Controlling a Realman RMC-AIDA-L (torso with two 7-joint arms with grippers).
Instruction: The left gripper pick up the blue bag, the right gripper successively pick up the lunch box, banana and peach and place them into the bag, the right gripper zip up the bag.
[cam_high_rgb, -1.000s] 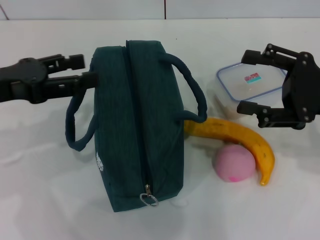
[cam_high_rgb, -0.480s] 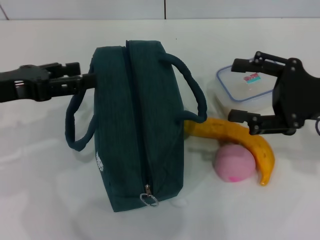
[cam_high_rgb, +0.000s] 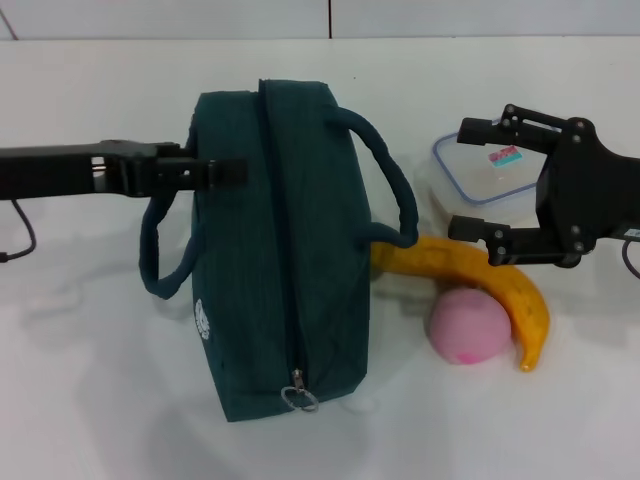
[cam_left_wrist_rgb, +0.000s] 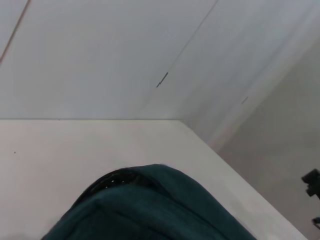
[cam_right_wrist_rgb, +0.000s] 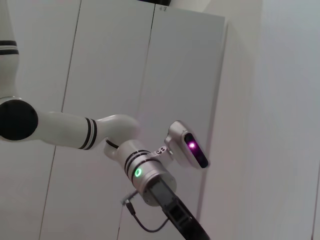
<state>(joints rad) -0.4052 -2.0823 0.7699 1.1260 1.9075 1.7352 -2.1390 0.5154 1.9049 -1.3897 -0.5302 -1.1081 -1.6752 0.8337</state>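
Observation:
The blue bag (cam_high_rgb: 280, 250) lies on the white table with its zip undone and the ring pull (cam_high_rgb: 298, 395) at the near end. It also fills the lower edge of the left wrist view (cam_left_wrist_rgb: 150, 210). My left gripper (cam_high_rgb: 215, 170) reaches in from the left, and its tip is against the bag's upper left side, above the left handle loop (cam_high_rgb: 152, 255). My right gripper (cam_high_rgb: 470, 178) is open and empty, hovering at the left edge of the clear lunch box (cam_high_rgb: 495, 165). The banana (cam_high_rgb: 490, 275) and the pink peach (cam_high_rgb: 467, 325) lie just right of the bag.
The bag's right handle (cam_high_rgb: 395, 190) arches over the banana's stem end. White table (cam_high_rgb: 90, 380) stretches to the left of and in front of the bag. The right wrist view shows only my left arm (cam_right_wrist_rgb: 75, 130) against white cabinets.
My left gripper has moved right onto the bag's side, and the bag's far end has shifted slightly right. My right gripper has moved left toward the lunch box's left edge.

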